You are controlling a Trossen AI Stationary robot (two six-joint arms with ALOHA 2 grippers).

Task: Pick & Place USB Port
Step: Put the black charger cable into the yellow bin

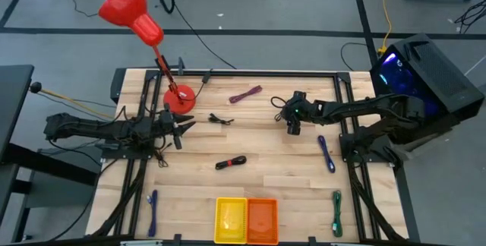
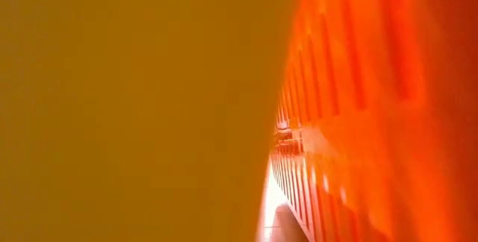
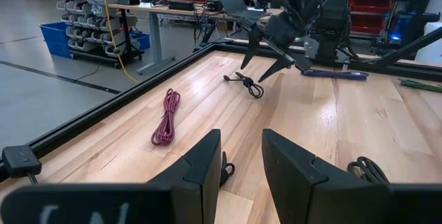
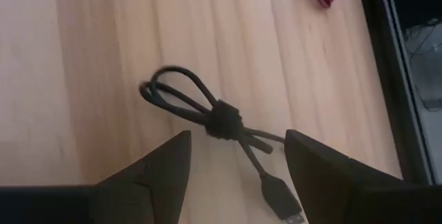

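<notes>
Several bundled USB cables lie flat on the wooden table (image 1: 258, 136). My right gripper (image 1: 291, 124) hovers open, fingers pointing down, over a small black cable (image 4: 221, 119) tied with a strap. Its USB plug (image 4: 282, 202) lies near one finger. The left wrist view shows this cable (image 3: 248, 84) lying below the right gripper (image 3: 266, 61), apart from it. My left gripper (image 1: 181, 129) (image 3: 238, 162) is open and held up over the table's left part. It points toward another black cable (image 1: 220, 118).
A maroon cable (image 1: 245, 94) lies at the far side and a black-and-red one (image 1: 231, 162) at mid-table. Blue cables (image 1: 326, 153) (image 1: 153, 204) and a green one (image 1: 336, 212) lie farther out. Yellow (image 1: 231, 219) and orange (image 1: 262, 219) bins fill the low view. A red lamp's base (image 1: 180, 98) stands beside my left gripper.
</notes>
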